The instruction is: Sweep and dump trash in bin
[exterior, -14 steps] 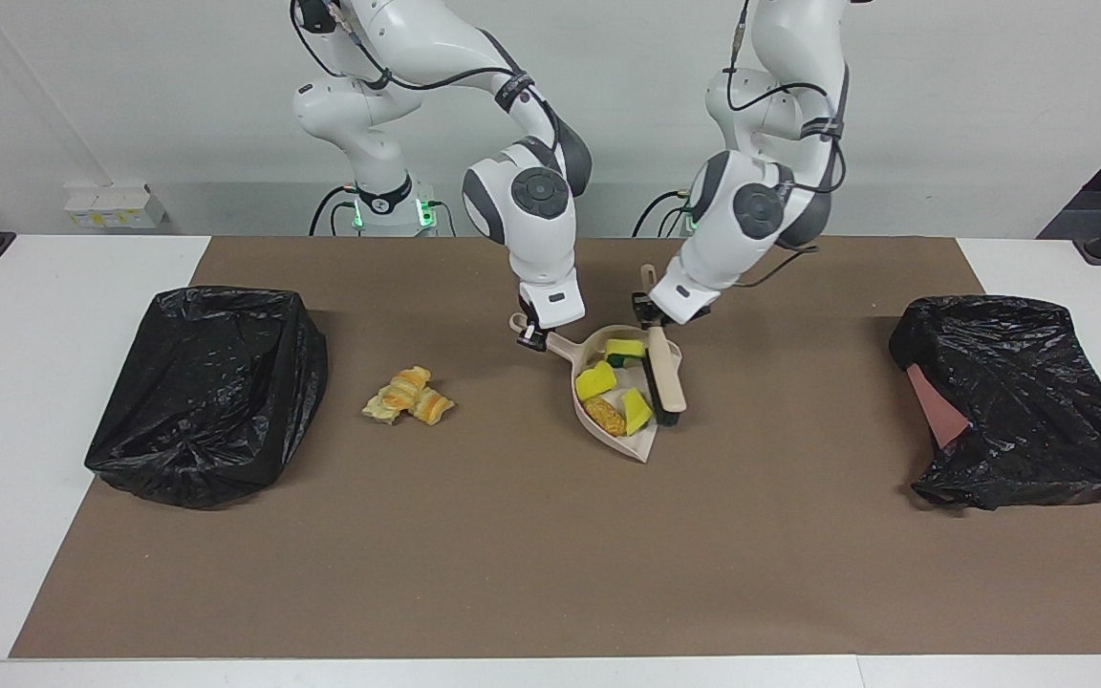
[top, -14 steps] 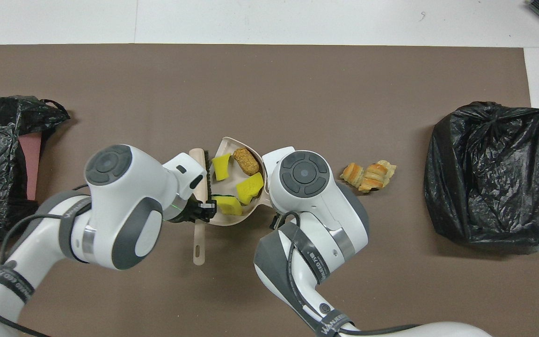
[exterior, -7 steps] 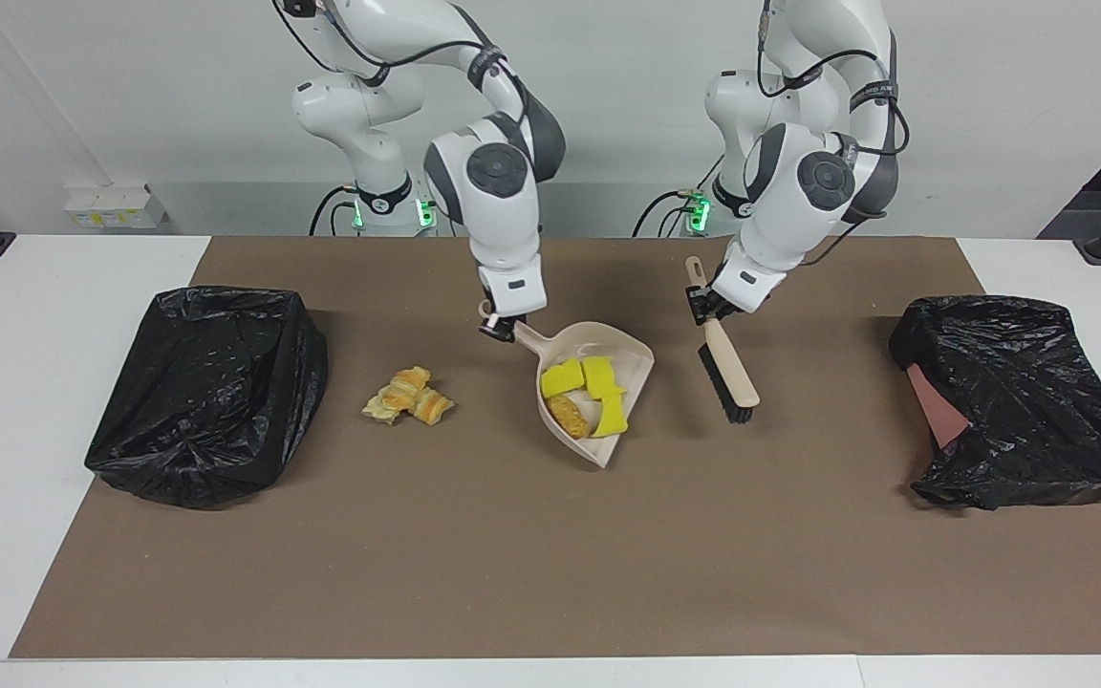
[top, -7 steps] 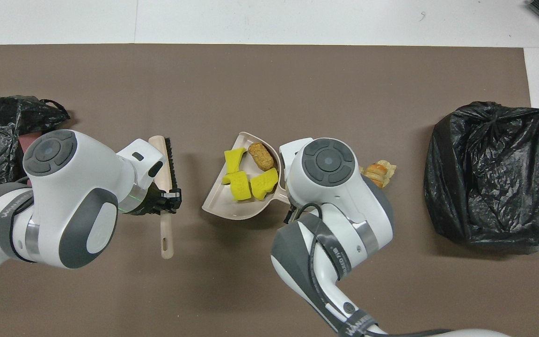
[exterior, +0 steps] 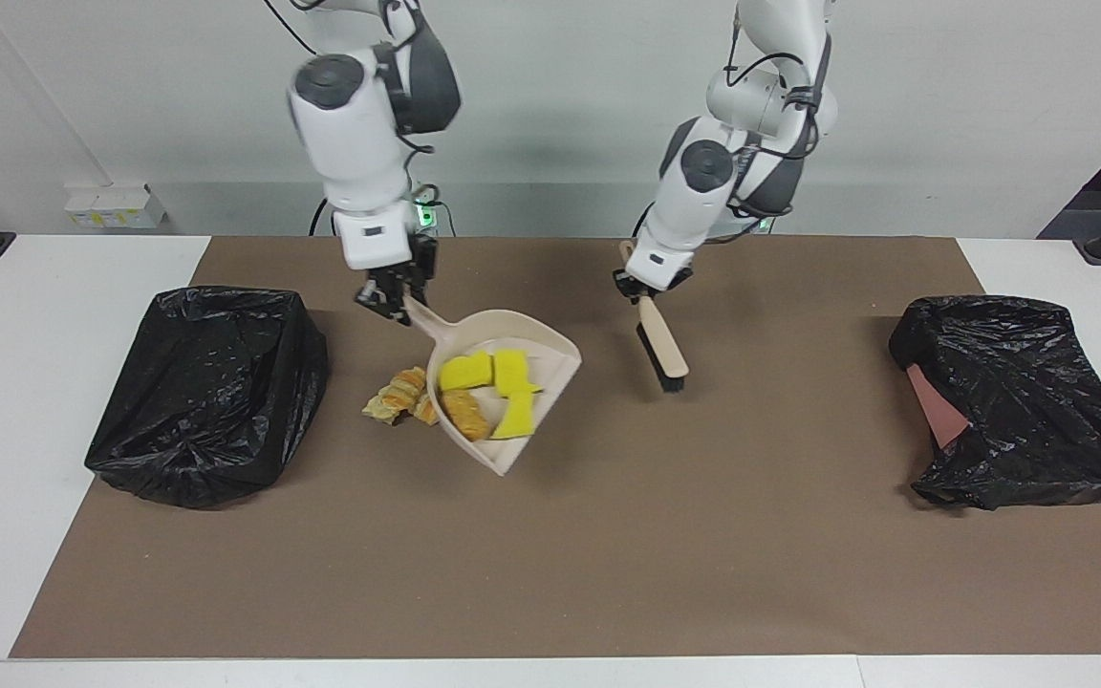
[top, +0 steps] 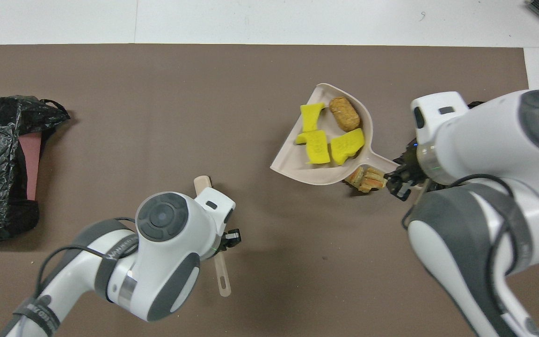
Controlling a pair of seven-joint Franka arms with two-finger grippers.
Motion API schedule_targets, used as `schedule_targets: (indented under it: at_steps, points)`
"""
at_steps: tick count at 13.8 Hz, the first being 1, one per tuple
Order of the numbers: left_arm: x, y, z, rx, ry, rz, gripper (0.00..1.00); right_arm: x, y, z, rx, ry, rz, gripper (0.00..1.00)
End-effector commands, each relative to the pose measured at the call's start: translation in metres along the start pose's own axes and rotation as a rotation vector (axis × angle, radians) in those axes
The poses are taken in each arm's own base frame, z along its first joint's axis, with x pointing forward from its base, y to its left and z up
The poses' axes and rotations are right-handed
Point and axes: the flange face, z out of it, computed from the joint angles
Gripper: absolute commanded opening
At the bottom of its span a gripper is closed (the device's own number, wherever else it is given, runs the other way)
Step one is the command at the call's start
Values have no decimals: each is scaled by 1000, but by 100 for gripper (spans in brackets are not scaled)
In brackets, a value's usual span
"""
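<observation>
Right gripper point(exterior: 396, 304): pinching the dustpan handle; the dustpan point(exterior: 550, 352) hangs in the air, tilted, its open lip lower than the handle.
Left gripper point(exterior: 648, 287): pressed together on the brush handle; the brush point(exterior: 662, 352) hangs bristles down over bare mat toward the left arm's end of the desk, and this arm is moving.
Trash in pan: three yellow sponge bits point(exterior: 498, 377) and an orange-brown lump point(exterior: 464, 414) lie loose inside, bunched toward the lower half.
Trash on mat: pastry chunks point(exterior: 398, 397) lie on the brown mat point(exterior: 550, 554), under the handle end of the raised pan and just beside the bin.
Bin: black-bagged bin point(exterior: 211, 382) at the right arm's end of the desk; a second bagged bin point(exterior: 1019, 401) sits at the left arm's end.
Risk, spill: the lip points down and away from the nearer bin; a quick swing or more tilt could slide the sponges and lump out onto the mat before the pan is over the bag.
Risk, grip: the load sits far out from the pinch point, so the pan could twist in the gripper.
Risk, missed trash: the pastry is not in the pan; dumping now would leave it unswept.
Risk, bin: the bag rim looks slack; a low pass could snag it or fold it shut.
</observation>
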Motion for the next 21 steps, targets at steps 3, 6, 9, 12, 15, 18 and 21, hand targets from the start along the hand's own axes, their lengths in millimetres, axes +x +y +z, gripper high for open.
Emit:
schedule_targets:
  at_steps: [3,6,9,12,15,18,21]
  points:
    - [-39,-11,29,15,29,49,2,-127,76,-19,2,-14,-31,0]
    - [-12,-10,16,-4,36,51,100,-226,119,-27,-31,-65,-133,0]
    - [37,-21,-18,-54,73,-3,100,-305,139,-44,-56,-137,-215,0]
    - [85,-52,-50,-100,132,32,100,-351,148,-55,-73,-278,-320,0]
    - [143,-90,-84,-125,181,61,100,-347,150,-55,-71,-479,-467,0]
    - [181,-137,-108,-131,207,81,100,-311,157,-57,-92,-604,-649,0]
    - [201,-187,-142,-121,215,147,100,-280,155,-59,-101,-728,-740,0]
